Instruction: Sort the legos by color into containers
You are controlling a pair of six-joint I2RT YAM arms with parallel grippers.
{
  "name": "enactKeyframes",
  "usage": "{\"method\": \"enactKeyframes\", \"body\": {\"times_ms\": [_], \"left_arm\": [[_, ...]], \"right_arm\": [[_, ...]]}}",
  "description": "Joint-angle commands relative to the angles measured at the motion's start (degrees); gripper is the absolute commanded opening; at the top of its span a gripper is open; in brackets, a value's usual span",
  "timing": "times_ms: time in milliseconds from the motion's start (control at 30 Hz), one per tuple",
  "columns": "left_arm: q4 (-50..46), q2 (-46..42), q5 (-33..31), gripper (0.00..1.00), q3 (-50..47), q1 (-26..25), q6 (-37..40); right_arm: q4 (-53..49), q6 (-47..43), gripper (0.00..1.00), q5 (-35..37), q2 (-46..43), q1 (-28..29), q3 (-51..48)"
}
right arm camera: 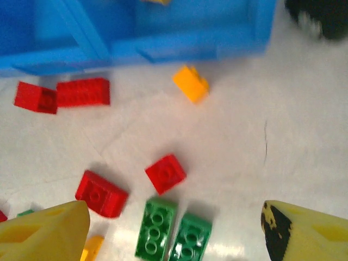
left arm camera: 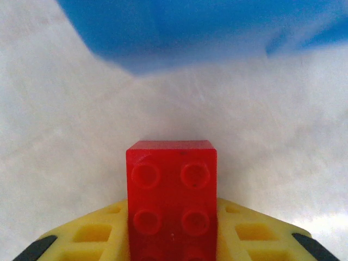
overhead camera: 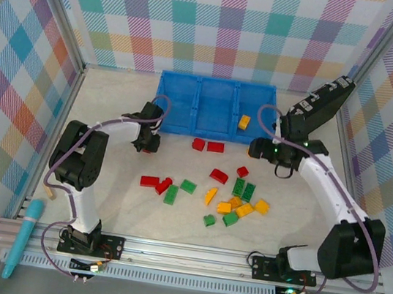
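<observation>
My left gripper (overhead camera: 146, 144) is shut on a red lego (left arm camera: 172, 190), which sits studs-up between the yellow fingers (left arm camera: 89, 235) just in front of the blue tray's (overhead camera: 185, 126) left corner. The right gripper (right arm camera: 174, 234) hangs open over the table, above two green legos (right arm camera: 156, 227) and a small red one (right arm camera: 165, 173). An orange lego (right arm camera: 191, 83) lies on the table by the tray's front wall. Another orange lego (overhead camera: 244, 121) rests in the tray's right container. Two red legos (overhead camera: 207, 146) lie in front of the tray. Several mixed legos (overhead camera: 236, 206) are scattered mid-table.
A black case (overhead camera: 327, 101) leans at the back right behind the right arm. A teal pen-like tool (overhead camera: 23, 236) lies outside the frame at the near left. Checked walls enclose the table on three sides. A red wedge (right arm camera: 101, 193) lies close to my right gripper's left finger.
</observation>
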Motion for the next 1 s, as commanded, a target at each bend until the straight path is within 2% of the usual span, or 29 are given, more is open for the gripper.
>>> {"method": "enactKeyframes", "body": {"times_ms": [0,267,433,567,700,967], "left_arm": [[-14.36,-3.64,0.54,0.28,-1.80,-2.40,-1.79],[-30.09,-13.30,-0.77,0.27,8.68,-4.30,-1.09],[-36.64,-13.96,-2.55,0.26,22.07,-4.39,0.95],[-35.56,-13.22,-5.13,0.26,31.89,-4.39,2.31],[-27.73,-11.60,-5.24,0.26,37.10,-4.39,4.40],[-19.44,1.95,-5.10,0.25,44.45,-4.23,4.92]], "right_arm": [[-3.40,9.45,0.82,-0.81,-3.63,-0.05,-6.09],[-1.28,16.26,0.82,-3.53,-6.68,-0.07,-15.38],[-3.23,17.27,0.82,-2.95,-8.70,0.11,-19.06],[-5.70,18.57,0.82,-1.79,-11.62,0.08,-20.65],[-6.20,20.98,0.82,-2.17,-13.83,0.11,-23.41],[-5.52,25.15,0.81,-1.69,-18.04,0.17,-28.40]]}}
